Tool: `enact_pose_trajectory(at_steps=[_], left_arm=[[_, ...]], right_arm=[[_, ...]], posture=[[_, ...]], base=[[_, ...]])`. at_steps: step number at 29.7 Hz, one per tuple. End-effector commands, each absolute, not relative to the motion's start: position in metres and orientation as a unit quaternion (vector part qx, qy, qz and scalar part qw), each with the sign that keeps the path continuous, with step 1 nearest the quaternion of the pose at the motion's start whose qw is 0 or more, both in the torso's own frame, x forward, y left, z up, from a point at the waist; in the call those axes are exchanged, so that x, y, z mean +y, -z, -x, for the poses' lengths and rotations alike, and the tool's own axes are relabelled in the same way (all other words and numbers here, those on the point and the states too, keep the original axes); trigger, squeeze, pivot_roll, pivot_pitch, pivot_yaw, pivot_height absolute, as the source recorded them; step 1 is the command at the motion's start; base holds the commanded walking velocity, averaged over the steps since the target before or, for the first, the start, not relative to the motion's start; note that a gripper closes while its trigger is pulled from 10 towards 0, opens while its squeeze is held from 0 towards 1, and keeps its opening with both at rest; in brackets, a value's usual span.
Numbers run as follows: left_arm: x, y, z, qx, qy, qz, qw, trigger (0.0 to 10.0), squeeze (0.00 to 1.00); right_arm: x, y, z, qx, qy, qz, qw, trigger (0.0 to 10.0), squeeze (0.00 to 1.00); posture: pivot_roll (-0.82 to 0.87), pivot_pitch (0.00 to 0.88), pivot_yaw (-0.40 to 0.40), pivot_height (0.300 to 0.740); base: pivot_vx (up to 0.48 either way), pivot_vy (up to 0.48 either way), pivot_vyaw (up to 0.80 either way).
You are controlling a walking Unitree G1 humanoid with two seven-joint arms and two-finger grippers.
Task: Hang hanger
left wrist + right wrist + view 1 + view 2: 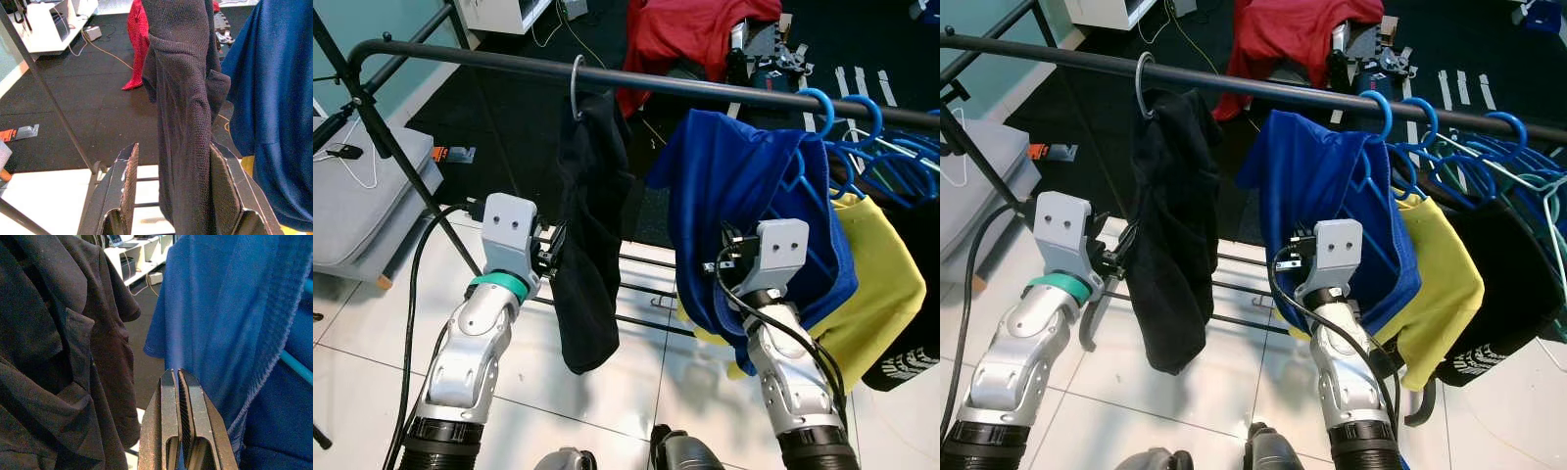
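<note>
On the black rail (705,83), silver hanger hook (576,86) w/ black garment (589,235). Left end effector (171,196) below rail, fingers apart around garment. Right end effector (179,421) pressed together beside blue shirt (744,196).

White lettering marks the black garment (1489,357) at far right, too small to read.

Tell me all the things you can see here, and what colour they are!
Rail: one, black, across the top.
Black garments: two, one hanging from a silver hook on the rail, the other at far right.
Blue garment: one, on a blue hanger, right of the black one on the silver hook.
Yellow garment: one, behind the blue one.
Blue hangers: several, bunched at the rail's right end.
Red cloth: one, beyond the rail.
Grey cushion: one, far left.
Left gripper: open around the black garment on the silver hook.
Right gripper: shut, at the blue garment.
</note>
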State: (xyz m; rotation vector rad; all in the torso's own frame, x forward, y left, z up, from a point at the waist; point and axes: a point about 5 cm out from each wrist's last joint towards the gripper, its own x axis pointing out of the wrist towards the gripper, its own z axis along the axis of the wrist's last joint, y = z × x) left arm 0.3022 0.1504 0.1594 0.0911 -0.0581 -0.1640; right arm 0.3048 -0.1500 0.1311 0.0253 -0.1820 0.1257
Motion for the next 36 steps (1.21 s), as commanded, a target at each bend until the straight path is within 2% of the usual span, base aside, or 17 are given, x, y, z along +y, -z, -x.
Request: enact_pose_trajectory(at_steps=[1,24,36], left_arm=[[0.1528,-0.1526,-0.3015,-0.019,0.071,-0.048,0.996,10.0,0.0],[0.1498,-0.1522,-0.3017,-0.016,0.069,-0.038,0.997,10.0,0.0],[0.1503,-0.1515,-0.3009,-0.012,0.07,-0.04,0.997,10.0,0.0]], right_arm=[[-0.1482,-0.1279,-0.3048,-0.086,-0.063,-0.016,0.994,10.0,0.0],[-0.1479,-0.1282,-0.3013,-0.089,-0.059,-0.016,0.994,10.0,0.0],[-0.1486,-0.1272,-0.3007,-0.087,-0.056,-0.016,0.994,10.0,0.0]], posture=[[-0.08,0.113,0.057,0.74],[-0.08,0.146,0.059,0.74],[-0.08,0.153,0.062,0.74]], base=[[0.0,0.0,0.0],[0.0,0.0,0.0],[-0.306,0.0,0.0]])
